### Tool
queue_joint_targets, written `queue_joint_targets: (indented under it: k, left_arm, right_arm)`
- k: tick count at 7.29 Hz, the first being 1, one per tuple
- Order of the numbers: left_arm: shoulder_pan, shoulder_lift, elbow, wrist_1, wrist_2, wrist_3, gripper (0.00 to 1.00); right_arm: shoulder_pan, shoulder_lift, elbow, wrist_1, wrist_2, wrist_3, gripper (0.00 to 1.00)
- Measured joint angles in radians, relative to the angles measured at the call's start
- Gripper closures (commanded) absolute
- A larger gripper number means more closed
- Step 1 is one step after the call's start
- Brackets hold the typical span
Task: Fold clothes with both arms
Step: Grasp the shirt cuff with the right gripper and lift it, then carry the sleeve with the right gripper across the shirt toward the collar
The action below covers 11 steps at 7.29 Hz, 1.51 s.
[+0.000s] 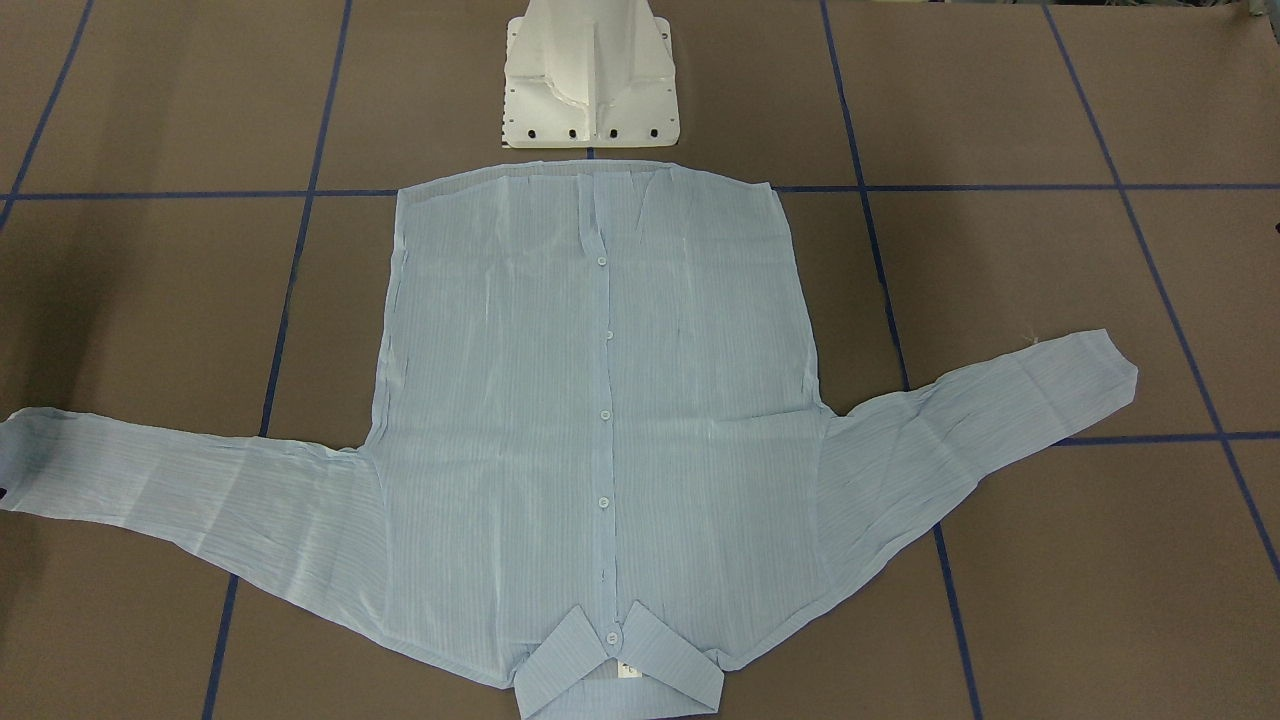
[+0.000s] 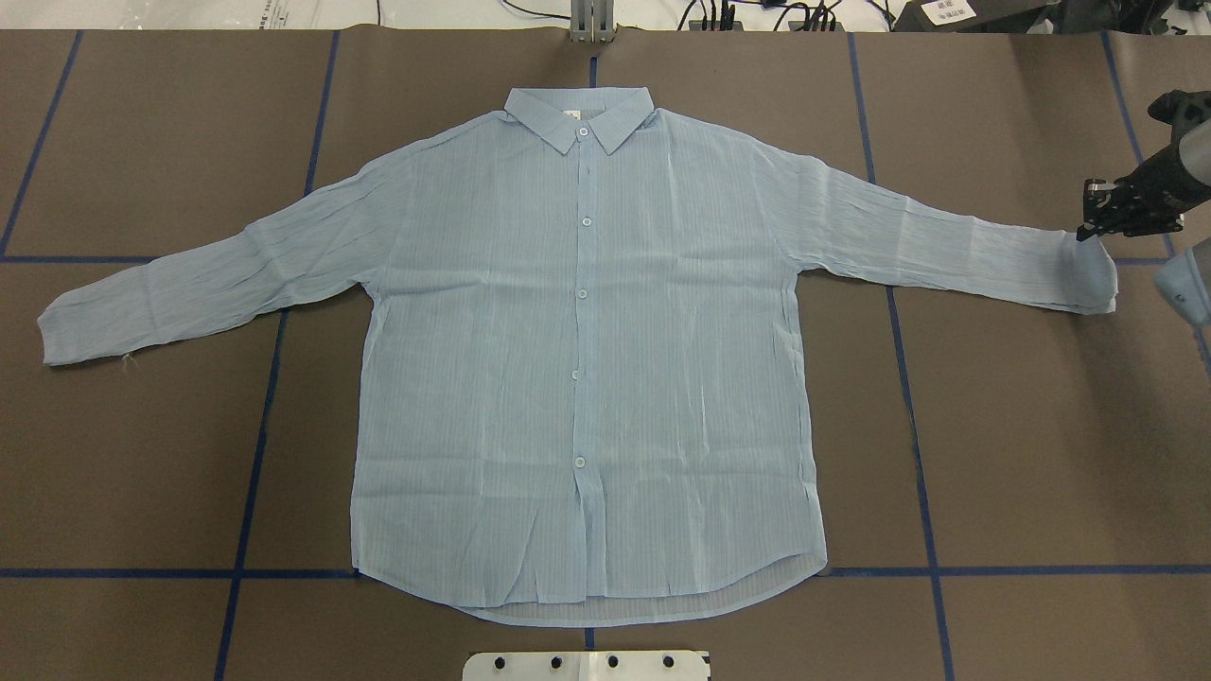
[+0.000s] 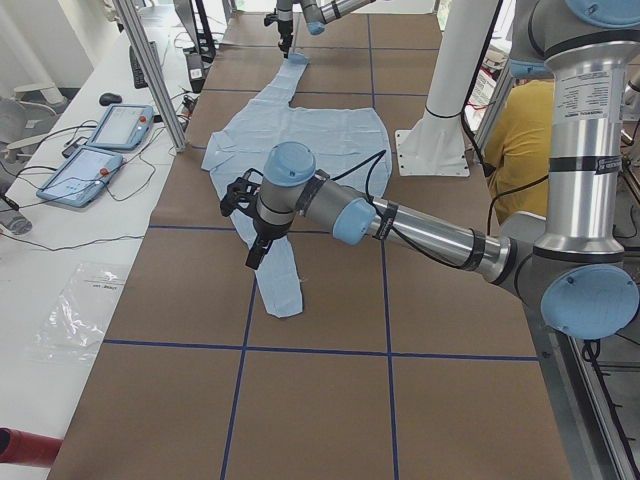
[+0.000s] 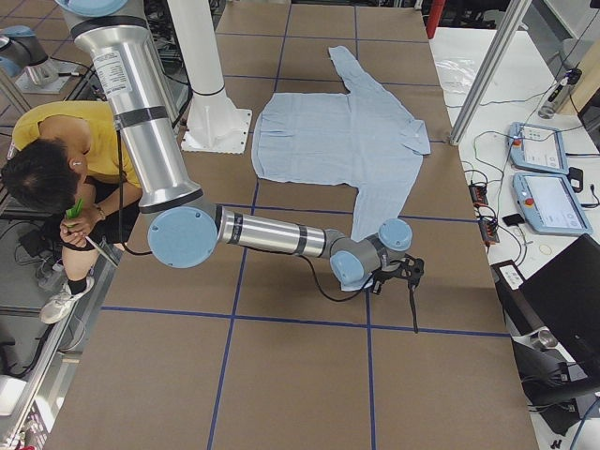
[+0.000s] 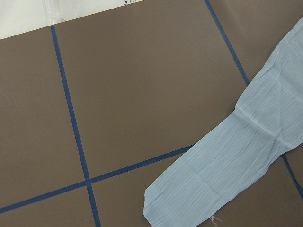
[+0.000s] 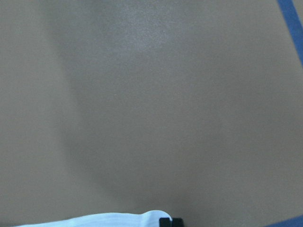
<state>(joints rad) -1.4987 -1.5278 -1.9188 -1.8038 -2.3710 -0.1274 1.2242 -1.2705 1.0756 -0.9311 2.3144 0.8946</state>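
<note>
Approach stage, by judgement: with shirt (image 2: 587, 378) spread flat mid-tabletop (image 2: 1022, 426), sleeves toward both ends, open right gripper (image 6: 171, 222) from its near-touching fingers beside right cuff (image 2: 1093, 274), then pinch; left gripper (image 3: 253, 255) gap: wide open.

overhead and front cams look steeply down from opposite sides, both framing the whole shirt (image 2: 577, 331). side cams shoot along the table (image 3: 330, 400). wrist cams sit close above it.
</note>
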Motion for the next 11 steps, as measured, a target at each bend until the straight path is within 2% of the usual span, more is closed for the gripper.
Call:
queue_joint_targets:
  k: [2, 4, 6, 7, 9, 11]
  left_arm:
    - [0.0, 0.0, -0.001, 0.0, 0.0, -0.003, 0.0]
    - [0.0, 0.0, -0.004, 0.0, -0.004, -0.003, 0.0]
    - [0.0, -0.001, -0.009, 0.0, -0.017, -0.004, 0.0]
    - [0.0, -0.001, -0.01, 0.0, -0.019, -0.004, 0.0]
    - [0.0, 0.004, -0.022, 0.001, -0.021, -0.004, 0.0]
    - [0.0, 0.016, -0.027, -0.002, -0.026, -0.003, 0.0]
  right_arm:
    - [0.0, -0.016, 0.034, 0.0, 0.004, 0.003, 1.0]
    - [-0.004, -0.023, 0.117, -0.018, 0.01, 0.053, 1.0]
    - [-0.067, -0.005, 0.23, -0.026, 0.014, 0.24, 1.0]
    - [-0.115, 0.03, 0.273, -0.027, 0.012, 0.368, 1.0]
    - [-0.223, 0.177, 0.3, -0.038, -0.028, 0.683, 1.0]
    - [-0.341, 0.38, 0.285, -0.12, -0.168, 0.915, 1.0]
